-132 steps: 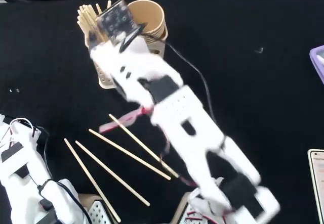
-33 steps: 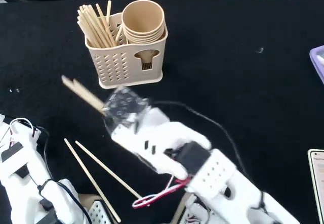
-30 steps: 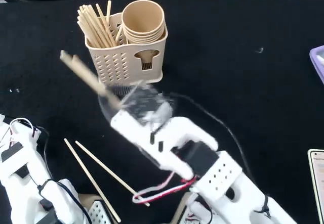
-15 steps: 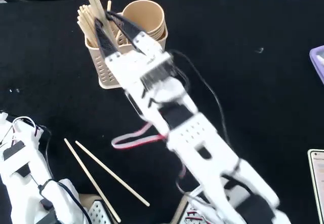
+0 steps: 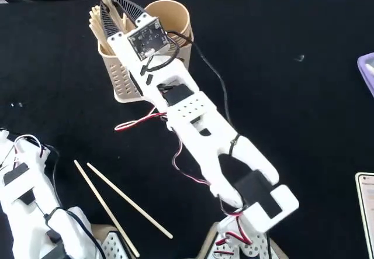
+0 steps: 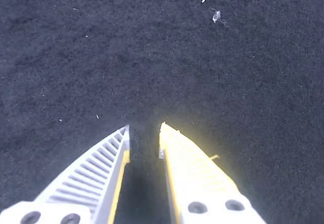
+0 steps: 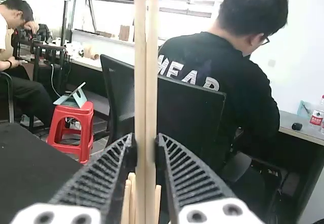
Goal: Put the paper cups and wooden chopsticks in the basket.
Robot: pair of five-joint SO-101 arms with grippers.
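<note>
Black tabletop (image 5: 304, 124) lies under my left gripper (image 6: 144, 132), jaws a little apart with nothing between them. Two loose chopsticks (image 5: 128, 199) lie on the table near that arm. Farther right, my right gripper (image 7: 146, 142) is clamped on a pair of chopsticks (image 7: 145, 72), upright over the basket (image 5: 120, 75), above the bundle (image 5: 96, 22) standing inside. Stacked paper cups (image 5: 175, 13) sit in its right side.

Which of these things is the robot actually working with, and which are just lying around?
Part of the job: the basket, the paper cups stacked in it, the chopstick pair in the right gripper, two loose chopsticks on the table.

Just lying about: a purple thing and a phone, off to one side.
</note>
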